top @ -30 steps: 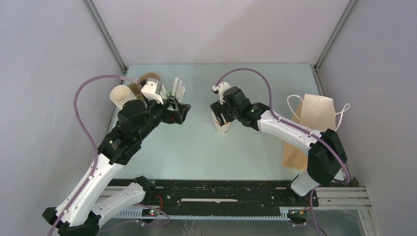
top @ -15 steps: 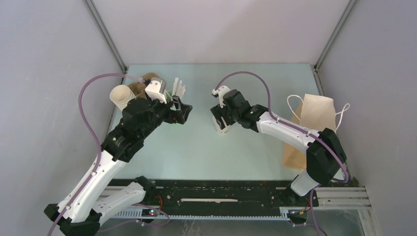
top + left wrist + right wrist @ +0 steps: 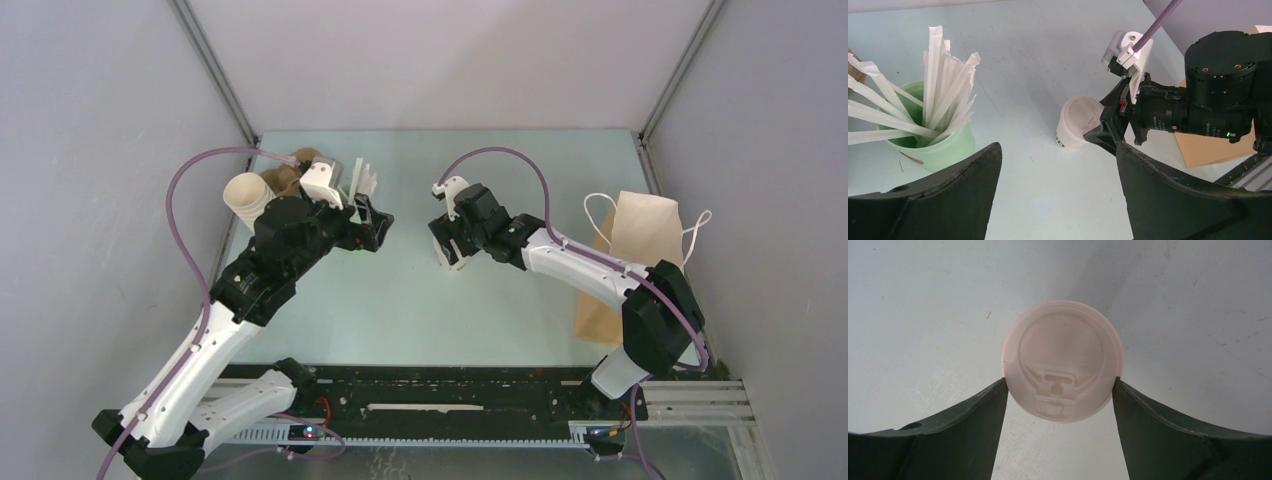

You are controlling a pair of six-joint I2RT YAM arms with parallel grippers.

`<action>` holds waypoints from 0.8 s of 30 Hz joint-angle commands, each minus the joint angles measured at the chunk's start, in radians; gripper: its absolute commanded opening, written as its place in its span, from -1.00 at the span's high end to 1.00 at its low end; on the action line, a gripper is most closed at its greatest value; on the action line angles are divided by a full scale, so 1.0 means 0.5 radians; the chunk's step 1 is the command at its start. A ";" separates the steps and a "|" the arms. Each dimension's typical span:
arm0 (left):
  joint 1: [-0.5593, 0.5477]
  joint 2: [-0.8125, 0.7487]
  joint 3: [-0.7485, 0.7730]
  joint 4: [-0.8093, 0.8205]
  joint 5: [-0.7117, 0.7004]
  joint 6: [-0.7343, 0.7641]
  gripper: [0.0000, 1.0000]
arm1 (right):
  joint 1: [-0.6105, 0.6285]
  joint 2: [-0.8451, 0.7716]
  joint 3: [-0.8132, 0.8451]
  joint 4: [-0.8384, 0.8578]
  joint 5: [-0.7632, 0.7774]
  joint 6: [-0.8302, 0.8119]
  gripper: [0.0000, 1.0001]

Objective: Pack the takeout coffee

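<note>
The coffee (image 3: 1062,360) stands upright on the counter (image 3: 400,310), about mid-counter, with a round white lid on it. The right claw (image 3: 450,248) reaches to it at a slant from the right, jaws spread wide to either side of the lid. In the right wrist view both fingertips (image 3: 998,390) meet the lid's rim, but whether they press on it I cannot tell. The left claw (image 3: 1059,150) hovers to the left of the coffee and well apart from it, jaws wide open with nothing between them. Just beside it a green cup (image 3: 943,150) full of white sticks (image 3: 938,85) stands on the counter. A brown paper bag (image 3: 630,260) lies at the counter's right edge behind the right arm.
</note>
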 commanded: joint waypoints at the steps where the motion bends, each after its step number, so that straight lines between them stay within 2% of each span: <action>1: 0.012 0.006 0.139 0.046 0.043 0.043 -0.78 | -0.020 0.002 -0.004 0.085 0.001 -0.015 -0.68; 24: 0.010 0.026 0.147 0.051 0.073 0.021 -0.78 | -0.103 -0.014 -0.004 0.093 -0.064 0.019 -0.74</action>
